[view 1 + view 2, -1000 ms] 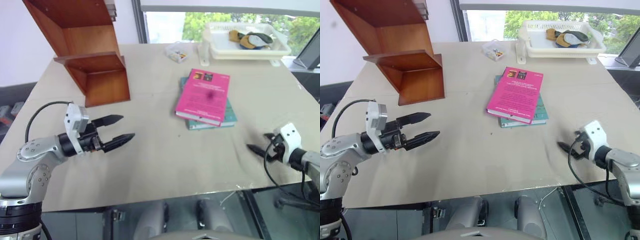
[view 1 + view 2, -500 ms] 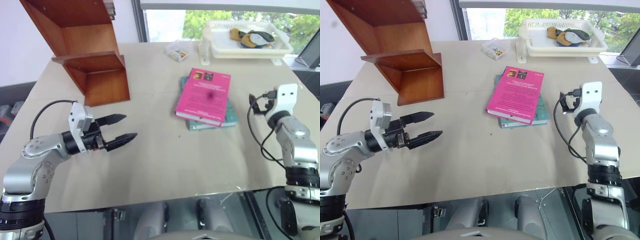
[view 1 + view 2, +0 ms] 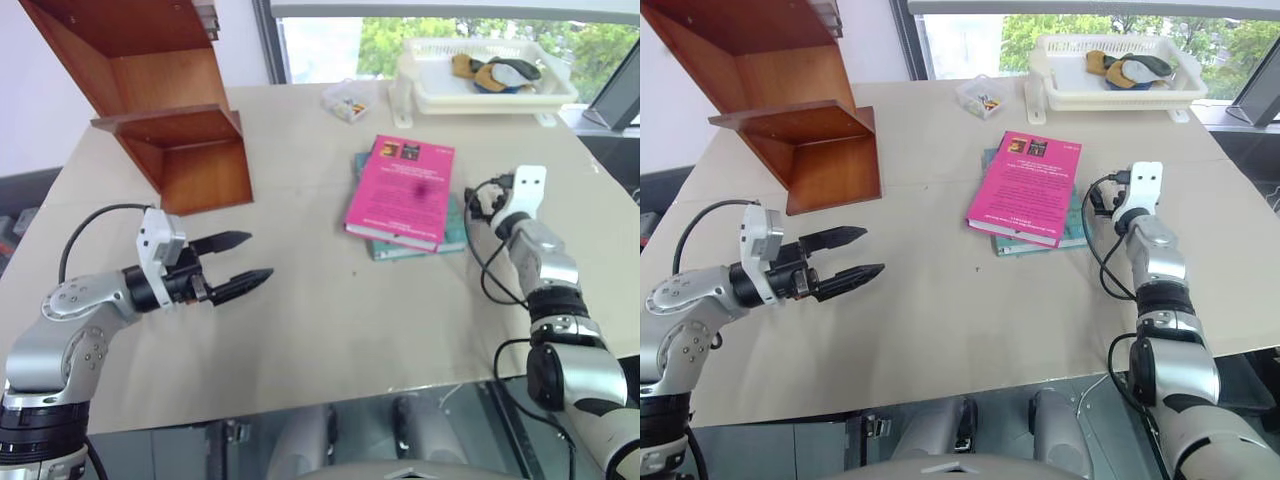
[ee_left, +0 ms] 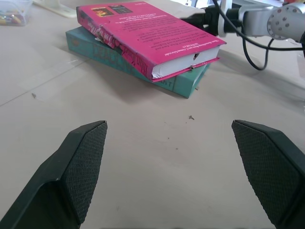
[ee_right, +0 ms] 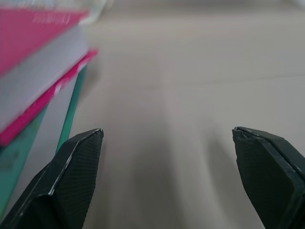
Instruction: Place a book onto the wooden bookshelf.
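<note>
Book (image 3: 400,192) lies flat on teal book (image 3: 455,232), mid-desk (image 3: 300,320), well right of the wooden bookshelf (image 3: 170,110). Head view: right end effector (image 3: 478,197) just beside its right edge, contact unclear. Left wrist: left end effector (image 4: 174,167) spread wide, book ahead, apart. Right wrist: right fingers (image 5: 71,176) spread wide, book edge alongside.

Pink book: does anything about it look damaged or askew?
Yes. The pink book lies skewed across the teal book, overhanging its edge. In the left wrist view, the spine looks scuffed and torn.
</note>
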{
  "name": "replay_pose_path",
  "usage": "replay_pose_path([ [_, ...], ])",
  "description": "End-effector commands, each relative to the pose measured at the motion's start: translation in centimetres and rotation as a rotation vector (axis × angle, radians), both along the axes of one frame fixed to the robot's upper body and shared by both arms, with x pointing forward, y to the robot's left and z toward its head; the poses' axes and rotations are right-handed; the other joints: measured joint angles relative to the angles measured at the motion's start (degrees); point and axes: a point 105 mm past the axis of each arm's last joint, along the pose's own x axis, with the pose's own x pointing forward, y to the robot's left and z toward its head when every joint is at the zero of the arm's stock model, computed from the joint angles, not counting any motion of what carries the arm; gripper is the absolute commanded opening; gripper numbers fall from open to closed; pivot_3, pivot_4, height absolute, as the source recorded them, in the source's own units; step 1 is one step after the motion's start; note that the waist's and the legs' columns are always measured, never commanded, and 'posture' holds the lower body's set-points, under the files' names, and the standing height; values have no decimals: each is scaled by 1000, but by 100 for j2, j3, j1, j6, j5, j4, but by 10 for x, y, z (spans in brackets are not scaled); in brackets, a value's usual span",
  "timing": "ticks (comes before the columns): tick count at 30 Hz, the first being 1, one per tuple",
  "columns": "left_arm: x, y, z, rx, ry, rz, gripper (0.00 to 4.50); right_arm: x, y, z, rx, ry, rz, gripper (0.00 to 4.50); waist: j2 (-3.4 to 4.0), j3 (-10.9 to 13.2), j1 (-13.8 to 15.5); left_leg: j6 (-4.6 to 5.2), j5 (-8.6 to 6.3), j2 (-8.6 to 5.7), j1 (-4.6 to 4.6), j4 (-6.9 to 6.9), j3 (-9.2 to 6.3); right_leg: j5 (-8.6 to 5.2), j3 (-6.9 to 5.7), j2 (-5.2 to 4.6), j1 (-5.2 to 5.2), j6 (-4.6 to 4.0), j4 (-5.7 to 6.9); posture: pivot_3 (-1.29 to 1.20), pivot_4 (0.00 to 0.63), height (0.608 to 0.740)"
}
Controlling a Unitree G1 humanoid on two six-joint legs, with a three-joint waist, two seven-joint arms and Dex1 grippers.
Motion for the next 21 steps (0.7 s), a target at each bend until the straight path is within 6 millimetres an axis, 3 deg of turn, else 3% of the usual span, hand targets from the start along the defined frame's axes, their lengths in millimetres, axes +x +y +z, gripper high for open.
replay_pose_path([
  [1, -3, -1, 15, 15, -67, -7, 4500, 7, 18, 11, -37, -47, 101, 4439, 0, 0, -27, 0, 0, 0, 1, 0, 0, 0, 1, 0, 0, 0, 2, 0, 150, 740],
  [7, -5, 1, 16, 23, -67, -2, 4500, 10, 43, 13, -52, -86, 244, 4439, 3, 2, -52, -2, 1, 3, 5, -2, -1, 1, 1, 2, -1, 0, 4, 0, 150, 740],
  [21, -10, 3, 15, 28, -65, 14, 4500, -8, 93, 15, -20, -172, 593, 4439, 5, 3, -43, -6, 1, 2, 4, -5, -6, 1, -1, -7, -2, -1, 2, 0, 150, 740],
])
